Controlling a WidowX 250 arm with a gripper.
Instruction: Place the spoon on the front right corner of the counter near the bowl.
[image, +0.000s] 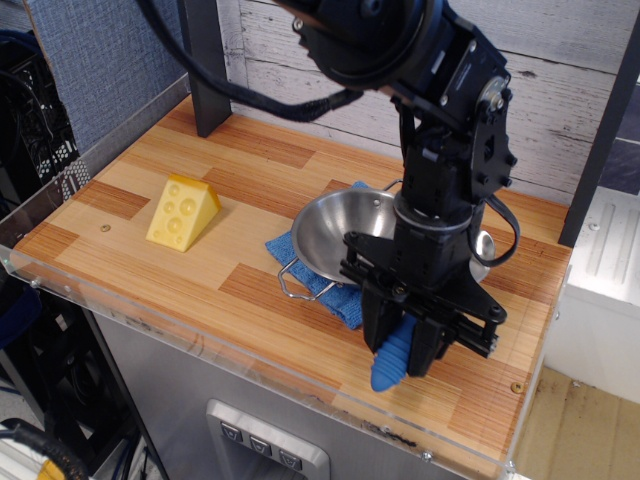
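Near counter (300, 340) front right, jaws gripping spoon (395, 356), beside bowl (345, 235)

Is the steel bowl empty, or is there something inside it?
As far as visible, empty: the bowl shows only bare shiny metal inside. The arm hides its right part, so that side cannot be told.

The bowl (347, 233) sits on a cloth (330, 293) mid-counter (200, 280), cheese wedge (182, 211) to its left.
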